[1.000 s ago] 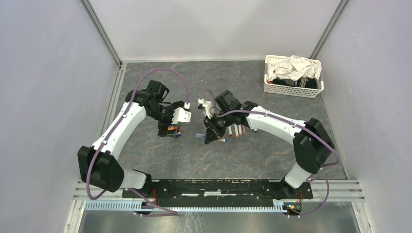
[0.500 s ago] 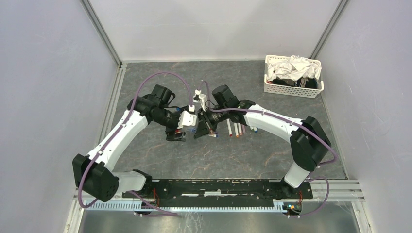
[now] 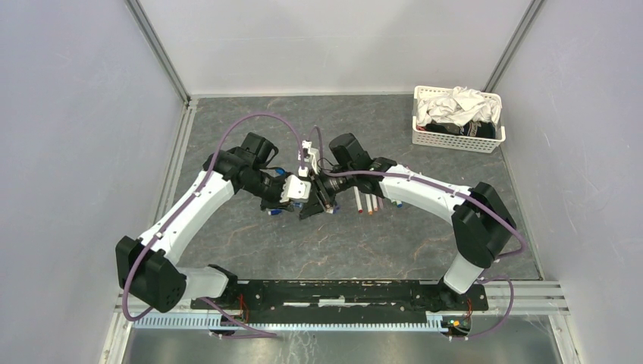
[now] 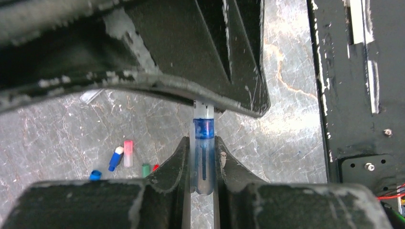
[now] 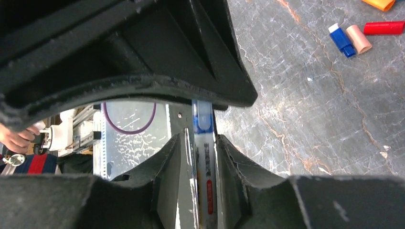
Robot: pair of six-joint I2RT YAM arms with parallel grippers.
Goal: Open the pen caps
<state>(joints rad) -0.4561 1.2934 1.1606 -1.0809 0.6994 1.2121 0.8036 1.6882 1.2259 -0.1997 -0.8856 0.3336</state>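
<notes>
A white pen (image 5: 206,176) with a translucent blue cap (image 4: 204,143) hangs above the table between my two grippers. In the left wrist view my left gripper (image 4: 203,162) is shut on that cap, its fingers pressing both sides. The right gripper (image 5: 200,162) is slightly open around the white barrel. In the top view the two grippers meet nose to nose at mid-table, left gripper (image 3: 300,200) and right gripper (image 3: 321,199). Loose pen caps lie on the table: blue (image 4: 114,159), pink (image 4: 128,152), green (image 4: 145,169). Several pens (image 3: 368,202) lie just right of the grippers.
A white mesh basket (image 3: 457,139) with cloth stands at the back right. More loose caps, blue (image 5: 342,40), tan (image 5: 358,39) and red (image 5: 382,27), lie on the marbled dark table. A black rail (image 3: 334,292) runs along the near edge.
Both arms have come together at mid-table. The left gripper, open before, has closed on the blue cap of the pen between the right gripper's fingers.
</notes>
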